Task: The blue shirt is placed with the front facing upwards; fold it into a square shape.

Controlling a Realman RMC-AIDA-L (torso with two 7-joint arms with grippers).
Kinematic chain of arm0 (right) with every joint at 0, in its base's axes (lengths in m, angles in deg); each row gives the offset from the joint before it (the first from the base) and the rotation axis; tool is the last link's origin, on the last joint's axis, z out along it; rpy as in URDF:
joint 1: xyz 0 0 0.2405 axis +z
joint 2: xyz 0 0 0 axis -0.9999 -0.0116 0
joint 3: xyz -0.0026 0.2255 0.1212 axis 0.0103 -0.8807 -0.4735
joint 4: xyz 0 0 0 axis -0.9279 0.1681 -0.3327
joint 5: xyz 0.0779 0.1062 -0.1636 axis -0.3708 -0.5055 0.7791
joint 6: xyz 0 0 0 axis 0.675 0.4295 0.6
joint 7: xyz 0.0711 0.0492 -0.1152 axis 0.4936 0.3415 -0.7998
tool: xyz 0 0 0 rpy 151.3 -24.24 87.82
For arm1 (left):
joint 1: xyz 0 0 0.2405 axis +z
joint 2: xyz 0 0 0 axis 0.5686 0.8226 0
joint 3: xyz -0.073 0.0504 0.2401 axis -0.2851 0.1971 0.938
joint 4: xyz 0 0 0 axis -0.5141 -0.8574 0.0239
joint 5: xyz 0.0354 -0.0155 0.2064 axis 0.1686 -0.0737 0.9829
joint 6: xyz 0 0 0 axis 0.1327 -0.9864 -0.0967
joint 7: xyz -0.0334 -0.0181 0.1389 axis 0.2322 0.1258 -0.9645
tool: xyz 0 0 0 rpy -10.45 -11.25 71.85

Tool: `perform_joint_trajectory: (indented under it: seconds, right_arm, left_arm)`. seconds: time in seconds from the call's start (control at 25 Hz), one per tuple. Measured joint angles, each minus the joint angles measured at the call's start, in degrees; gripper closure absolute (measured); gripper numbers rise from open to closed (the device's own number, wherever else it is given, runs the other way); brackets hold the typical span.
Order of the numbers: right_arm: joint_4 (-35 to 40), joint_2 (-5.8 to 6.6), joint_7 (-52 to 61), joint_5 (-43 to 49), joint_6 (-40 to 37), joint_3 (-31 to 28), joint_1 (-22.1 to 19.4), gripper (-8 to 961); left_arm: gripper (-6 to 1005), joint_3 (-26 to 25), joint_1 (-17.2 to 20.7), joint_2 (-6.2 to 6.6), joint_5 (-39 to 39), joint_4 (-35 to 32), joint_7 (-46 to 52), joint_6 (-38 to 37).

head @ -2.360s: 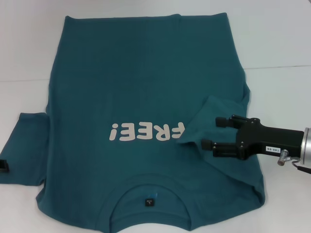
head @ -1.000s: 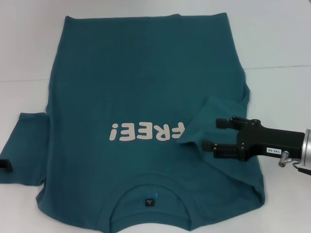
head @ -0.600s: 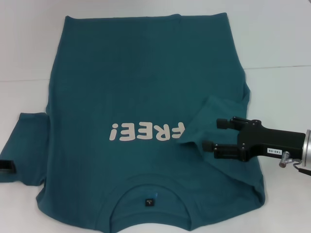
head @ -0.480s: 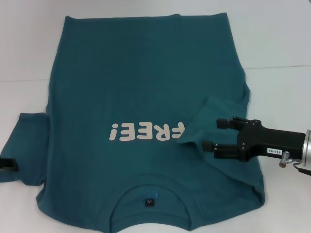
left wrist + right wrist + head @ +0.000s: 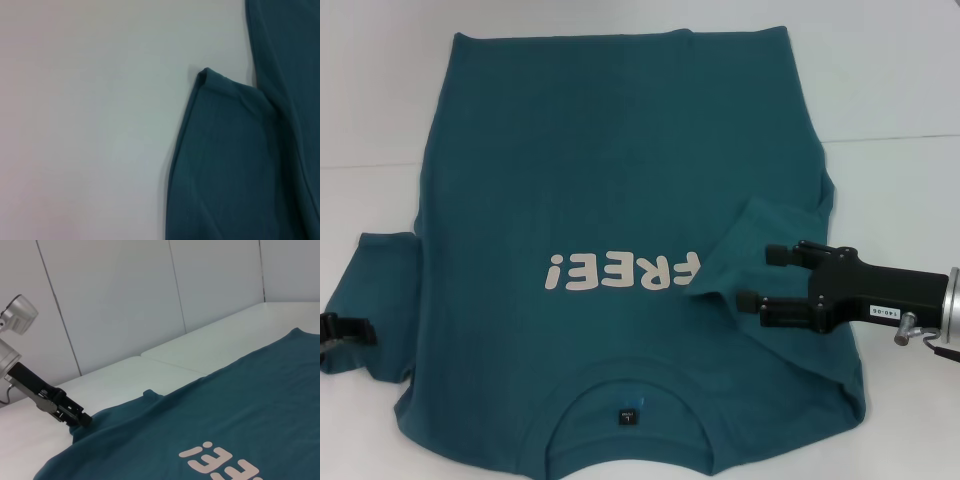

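The blue shirt (image 5: 620, 180) lies flat on the white table, front up, with its collar (image 5: 628, 385) nearest me and pale "FREE!" lettering (image 5: 623, 272). Its right sleeve (image 5: 760, 225) is folded in over the body. My right gripper (image 5: 754, 276) is open, just above that folded sleeve's edge, holding nothing. My left gripper (image 5: 348, 330) is at the outer edge of the spread left sleeve (image 5: 380, 290). It also shows in the right wrist view (image 5: 80, 417), at the sleeve's edge. The left wrist view shows the sleeve (image 5: 225, 160) on the table.
The white table (image 5: 900, 90) surrounds the shirt, with a seam line running across it (image 5: 900, 137). White wall panels (image 5: 125, 300) stand behind the table in the right wrist view.
My left gripper has moved in from the left edge onto the outer part of the left sleeve. The right gripper and the shirt have stayed put.
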Motion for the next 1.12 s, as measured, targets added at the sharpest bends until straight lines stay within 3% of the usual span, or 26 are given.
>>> perform_joint_trajectory:
  seconds: [0.6, 1.12]
  right_arm:
    - [0.00, 0.00, 0.04, 0.04, 0.00, 0.00, 0.00, 5]
    - [0.00, 0.00, 0.31, 0.13, 0.30, 0.00, 0.36, 5]
  left_arm:
    - [250, -0.06, -0.22, 0.50, 0.34, -0.40, -0.03, 0.30]
    - [249, -3.52, -0.06, 1.27, 3.28, -1.37, -0.03, 0.15]
